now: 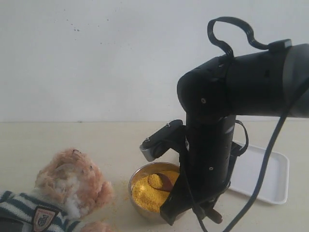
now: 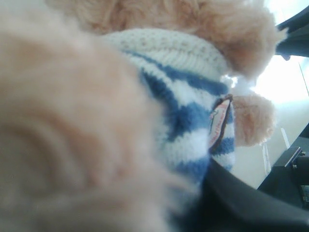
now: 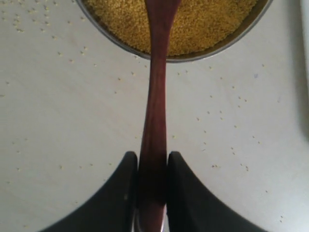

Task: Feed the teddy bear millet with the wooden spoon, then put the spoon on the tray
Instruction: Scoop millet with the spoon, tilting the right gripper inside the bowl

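A round shallow metal bowl (image 1: 139, 205) stands on the beige desk (image 1: 96, 140), in the middle part, far from the desk's back edge at the white wall. The bowl is heaped with fine yellow millet (image 1: 144, 194), and loose grains lie scattered on the desk around it. The small dark reddish-brown wooden spoon (image 3: 155, 96) reaches over the bowl's rim; its oval end rests in the millet and carries some grains. The right gripper (image 3: 152, 155) holds the thin handle near its end, with both black jaws pressed narrowly against it from two sides. The flat white rectangular tray (image 1: 270, 179) lies toward the right edge of the desk, near the bowl but apart from it, and nothing shows on its visible part. The fluffy tan-orange teddy bear (image 1: 72, 186) in a navy-and-white striped shirt is toward the left edge, near the bowl. The left gripper (image 2: 241, 203) is pressed close against the bear's shirt, and whether its jaws are wide or narrow I cannot tell.
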